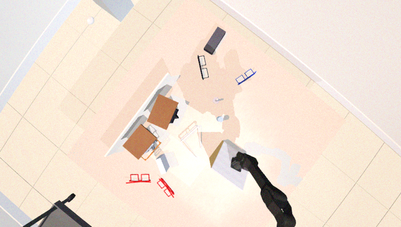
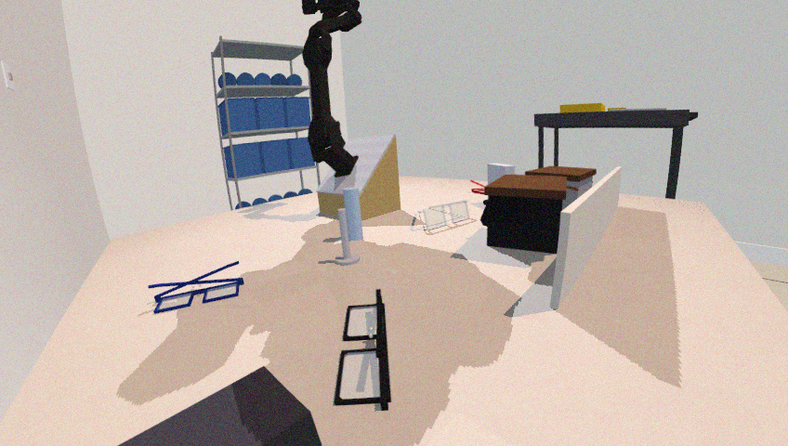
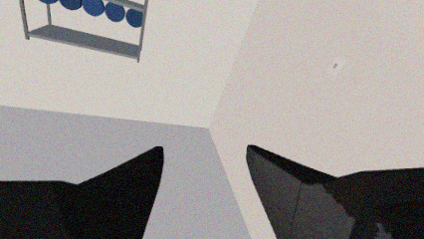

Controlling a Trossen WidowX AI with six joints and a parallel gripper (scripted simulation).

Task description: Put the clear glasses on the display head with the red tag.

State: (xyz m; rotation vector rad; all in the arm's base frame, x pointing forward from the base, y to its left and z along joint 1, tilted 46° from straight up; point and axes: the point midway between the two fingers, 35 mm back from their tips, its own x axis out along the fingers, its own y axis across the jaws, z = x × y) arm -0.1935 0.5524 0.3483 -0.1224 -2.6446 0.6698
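The clear glasses stand on the table with temples spread, in front of the two heads and apart from them. One head has a brown top and a black body. The other head has a brown top, a pale body and an orange frame at its front. No red tag can be made out. My gripper is open and empty, above the sloped block and away from the clear glasses; neither glasses nor heads show in the wrist view.
The sloped block is under my gripper. A light blue cylinder and thin post stand nearby. A white panel is behind the heads. Black glasses, blue glasses, and two red pairs lie around.
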